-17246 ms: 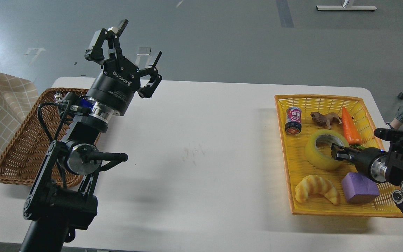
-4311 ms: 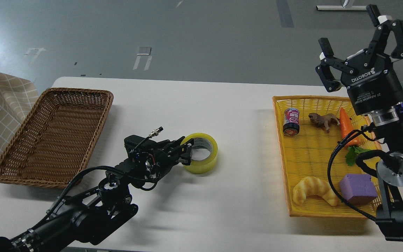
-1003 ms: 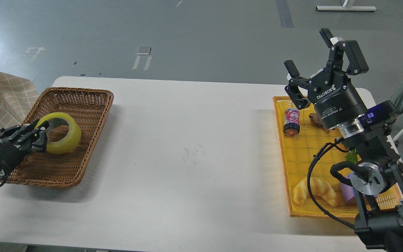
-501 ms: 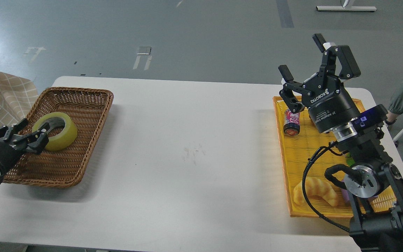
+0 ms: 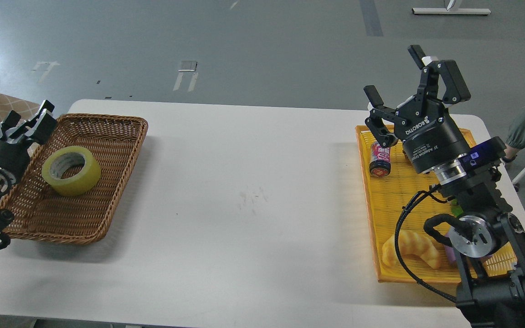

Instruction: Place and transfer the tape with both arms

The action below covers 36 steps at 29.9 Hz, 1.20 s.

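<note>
Tabletop [image 5: 253, 191]: white, carrying two baskets well apart.

Brown wicker basket [image 5: 107, 136] is sitting at the left; yellow basket [image 5: 383, 255] at the right, holding a can [image 5: 380, 158] and a croissant [image 5: 410, 248], partly hidden behind the right arm.

Right end effector [image 5: 397, 77] is hanging above the yellow basket's far end, fingers spread wide, holding nothing.

Left end effector [image 5: 28, 123] is hovering at the wicker basket's far-left rim, apart from the roll; seen dark and end-on, so its spread cannot be told.

The tape [image 5: 71, 171] is lying flat in the wicker basket, core facing up, nothing gripping it. Placement looks finished.

Risks, as judged: the left arm is sitting close to the rim, and a low pull-out could be snagging the weave and dragging the basket, roll included. The right arm's cable is looping near the croissant; a careless swing could be catching it.
</note>
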Tool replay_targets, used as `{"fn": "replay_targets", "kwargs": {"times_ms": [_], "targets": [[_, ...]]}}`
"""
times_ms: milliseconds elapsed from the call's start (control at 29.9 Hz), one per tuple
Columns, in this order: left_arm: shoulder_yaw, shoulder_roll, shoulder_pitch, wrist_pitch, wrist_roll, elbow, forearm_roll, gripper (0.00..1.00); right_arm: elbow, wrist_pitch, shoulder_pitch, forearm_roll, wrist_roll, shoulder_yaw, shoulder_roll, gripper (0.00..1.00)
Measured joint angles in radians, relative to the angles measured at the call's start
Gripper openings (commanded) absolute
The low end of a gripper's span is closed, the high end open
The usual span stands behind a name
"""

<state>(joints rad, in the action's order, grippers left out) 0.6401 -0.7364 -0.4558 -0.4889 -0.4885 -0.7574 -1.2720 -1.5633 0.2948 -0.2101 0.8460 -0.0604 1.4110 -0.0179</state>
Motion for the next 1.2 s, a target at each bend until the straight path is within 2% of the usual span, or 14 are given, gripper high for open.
{"fn": "replay_targets", "kwargs": {"times_ms": [201,368,602,702,802,936,1036,1203], "targets": [[0.008,-0.004,-0.002,0.000,0.000,-0.258,0.027,0.99,-0.001,0.001,-0.003,-0.001,-0.004,0.007,0.000,1.00],[0.014,0.015,-0.014,0.000,0.000,-0.411,0.107,0.99,-0.001,0.004,-0.007,-0.001,-0.005,0.006,-0.007,1.00],[0.016,0.119,-0.047,0.000,0.000,-0.649,0.172,0.99,-0.009,0.007,-0.012,-0.002,-0.005,0.008,-0.008,1.00],[0.036,0.154,-0.050,0.014,0.000,-0.697,0.219,0.99,-0.010,0.007,-0.023,-0.002,-0.005,0.010,-0.005,1.00],[0.127,0.211,-0.050,0.105,0.000,-0.720,0.313,0.99,-0.011,0.007,-0.047,-0.003,-0.006,0.016,-0.002,1.00],[0.275,0.281,-0.049,0.288,0.001,-0.758,0.447,0.99,-0.010,-0.001,-0.088,-0.003,-0.007,0.032,0.002,1.00],[0.367,0.331,-0.037,0.404,0.034,-0.785,0.516,0.99,-0.009,-0.018,-0.121,-0.003,-0.007,0.034,0.009,1.00],[0.452,0.406,0.017,0.473,0.058,-0.813,0.571,0.99,-0.010,-0.046,-0.164,-0.003,-0.007,0.034,0.017,1.00]]}}
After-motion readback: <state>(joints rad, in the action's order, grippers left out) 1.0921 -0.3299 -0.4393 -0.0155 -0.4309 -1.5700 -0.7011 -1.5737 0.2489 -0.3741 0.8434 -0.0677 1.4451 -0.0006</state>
